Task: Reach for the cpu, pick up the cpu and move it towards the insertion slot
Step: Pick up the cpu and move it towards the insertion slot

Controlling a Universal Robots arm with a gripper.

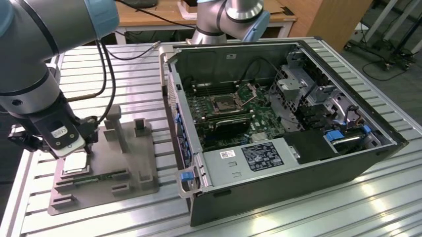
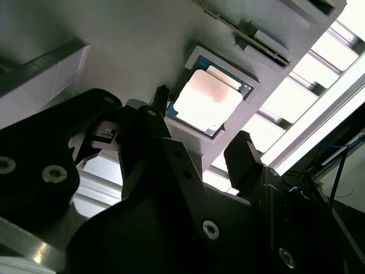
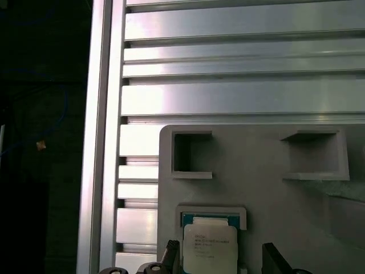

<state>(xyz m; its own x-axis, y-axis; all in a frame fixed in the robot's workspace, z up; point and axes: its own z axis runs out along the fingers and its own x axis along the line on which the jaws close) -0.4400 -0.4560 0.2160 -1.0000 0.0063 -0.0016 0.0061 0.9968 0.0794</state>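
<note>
A thick grey cylindrical metal arm [image 1: 29,64] with pale blue joint caps [image 1: 102,17], black cables [image 1: 112,86] trailing alongside, and black angular jaws dotted with silver screws [image 2: 211,229].

You see the cpu [image 2: 208,101]: shiny silver top w/ a blue-green rim, by the edge of the plain grey tray [image 2: 142,45]. Gripper [image 2: 202,117] is black. Table [image 3: 239,91] is silver w/ long stripes. PC board [image 1: 228,111] is green.
</note>
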